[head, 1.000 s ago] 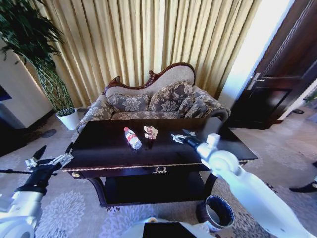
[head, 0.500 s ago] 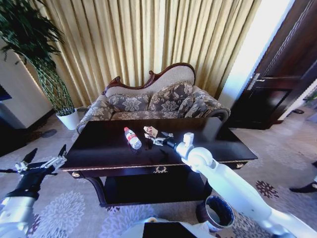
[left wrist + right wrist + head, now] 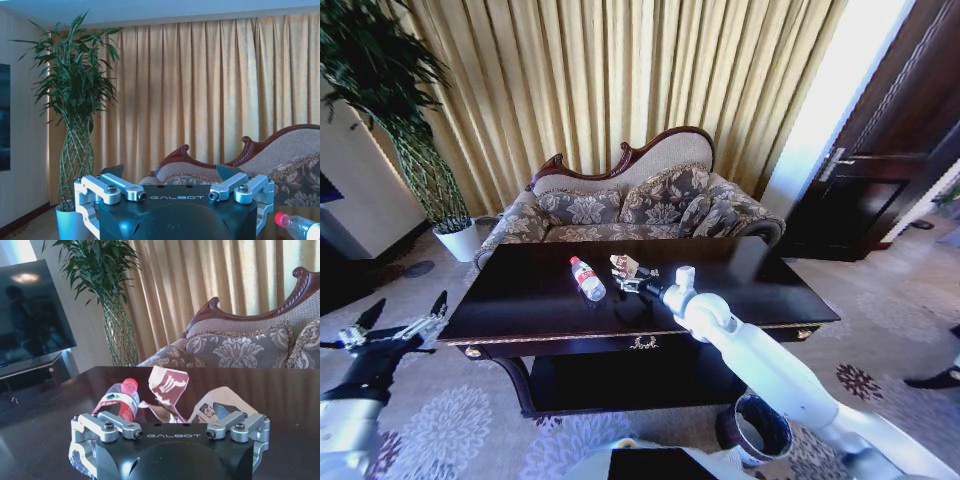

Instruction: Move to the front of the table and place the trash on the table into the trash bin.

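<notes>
**Right arm closes on the wrapper wad**

Over the last second my right gripper (image 3: pixel 628 285) has swept across the table (image 3: pixel 520 300) from its right half toward the middle, and it now sits just beside the pinkish-white wrapper wad (image 3: pixel 623 266), on the near side of it. I judge this as the end of the reach for the first piece of trash; nothing is lifted yet. From the right wrist view the wrapper wad (image 3: pixel 167 386) stands dead ahead of my gripper, the white paper wad (image 3: pixel 216 406) lies just next to it, and the clear bottle (image 3: pixel 119 398) rests on its side on the other flank, red cap pointing away. My right fingers look spread, with nothing between them.

My right arm stretches long and low over the tabletop, wrist roughly level, pointing toward the sofa (image 3: pixel 620 210). The bottle (image 3: pixel 587 279) lies near the gripper, toward my left.

My left gripper (image 3: pixel 395 332) has drifted outward and hangs off the table's left end above the carpet, fingers apart and empty.

The trash bin (image 3: pixel 761 427) stands on the floor by the table's near right leg, under my right arm.
</notes>
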`<state>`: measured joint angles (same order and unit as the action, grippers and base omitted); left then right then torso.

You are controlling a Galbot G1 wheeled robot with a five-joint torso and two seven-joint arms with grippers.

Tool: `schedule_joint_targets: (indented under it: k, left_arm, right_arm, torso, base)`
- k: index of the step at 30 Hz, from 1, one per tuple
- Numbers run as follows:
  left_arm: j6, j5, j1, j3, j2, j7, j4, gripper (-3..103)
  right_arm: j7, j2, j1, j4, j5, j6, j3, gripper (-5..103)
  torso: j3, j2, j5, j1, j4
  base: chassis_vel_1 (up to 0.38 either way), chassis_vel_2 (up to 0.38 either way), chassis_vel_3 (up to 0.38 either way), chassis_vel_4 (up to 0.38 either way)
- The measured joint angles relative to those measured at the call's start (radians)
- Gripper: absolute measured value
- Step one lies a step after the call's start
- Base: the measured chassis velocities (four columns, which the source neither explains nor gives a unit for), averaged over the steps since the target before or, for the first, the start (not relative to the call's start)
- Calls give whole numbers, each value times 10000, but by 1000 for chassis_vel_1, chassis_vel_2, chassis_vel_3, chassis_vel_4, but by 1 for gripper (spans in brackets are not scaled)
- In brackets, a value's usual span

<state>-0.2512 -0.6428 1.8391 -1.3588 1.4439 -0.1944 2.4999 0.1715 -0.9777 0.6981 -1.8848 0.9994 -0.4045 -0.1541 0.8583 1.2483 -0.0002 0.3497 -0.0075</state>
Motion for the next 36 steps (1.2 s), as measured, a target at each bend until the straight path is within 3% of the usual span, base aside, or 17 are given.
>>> schedule_joint_targets:
  k: [11,15,17,20,23,28,31,36]
  left_arm:
    - [102,-170,86,-273,28,-18,0,100]
    - [120,-172,68,-274,43,-23,0,100]
    - [127,-170,69,-274,50,-23,0,100]
    - [158,-162,81,-306,61,-29,0,100]
    - [168,-159,66,-312,61,-32,0,100]
    - [171,-154,25,-295,48,-36,0,100]
    - [171,-153,20,-275,59,-37,0,100]
    - [175,-150,20,-234,84,-38,0,100]
  right_arm:
    - [244,-267,-247,148,31,-212,-215,103]
    - [253,-285,-337,221,17,-212,-261,85]
    - [255,-278,-355,229,1,-207,-266,85]
    - [256,-225,-430,231,-78,-173,-282,68]
    - [257,-210,-459,226,-98,-160,-282,63]
    - [262,-185,-456,188,-115,-140,-277,41]
    - [265,-171,-441,178,-122,-134,-269,35]
    - [270,-125,-418,169,-165,-127,-265,13]
  torso:
    - [0,0,0,0,0]
    - [0,0,0,0,0]
    - [0,0,0,0,0]
    - [0,0,0,0,0]
    - [0,0,0,0,1]
    - [0,0,0,0,0]
    - [0,0,0,0,0]
    - [0,0,1,0,0]
  base:
    - [0,0,0,0]
    - [0,0,0,0]
    - [0,0,0,0]
    - [0,0,0,0]
    - [0,0,0,0]
    - [0,0,0,0]
    - [0,0,0,0]
    - [0,0,0,0]
